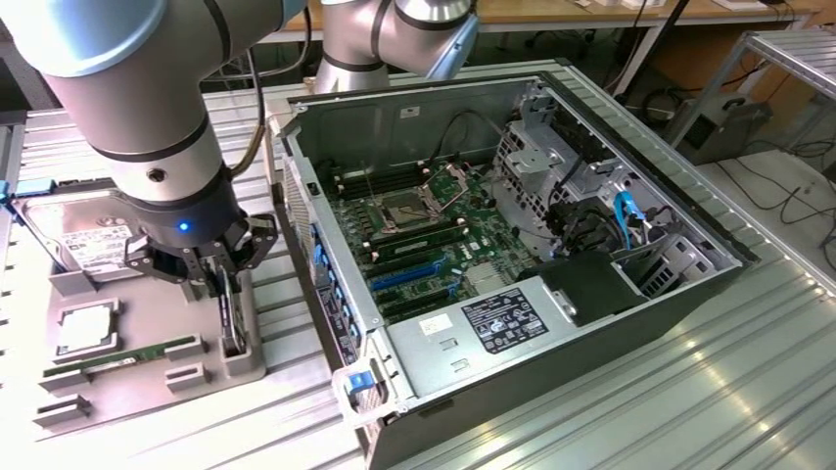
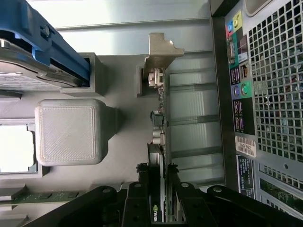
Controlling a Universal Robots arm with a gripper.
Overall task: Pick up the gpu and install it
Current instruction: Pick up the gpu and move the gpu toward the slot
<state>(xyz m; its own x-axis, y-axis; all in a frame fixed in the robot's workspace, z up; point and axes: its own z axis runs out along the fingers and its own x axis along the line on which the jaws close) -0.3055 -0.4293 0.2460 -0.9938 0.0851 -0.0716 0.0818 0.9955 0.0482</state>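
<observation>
Grey tray (image 1: 124,392), gpu (image 1: 233,318) tight within tool (image 1: 222,284); wrist view: silvery bracket (image 2: 158,54).

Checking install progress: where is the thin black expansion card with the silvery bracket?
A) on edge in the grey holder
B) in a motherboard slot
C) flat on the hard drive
A: the thin black expansion card stands on edge in the grey plastic holder, under the pincer.

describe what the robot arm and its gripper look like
The arm is built of thick silver-grey round links with black bands at the joints. A small blue light glows on its dark wrist section. The gripper is black, with slim jointed linkage fingers.
</observation>
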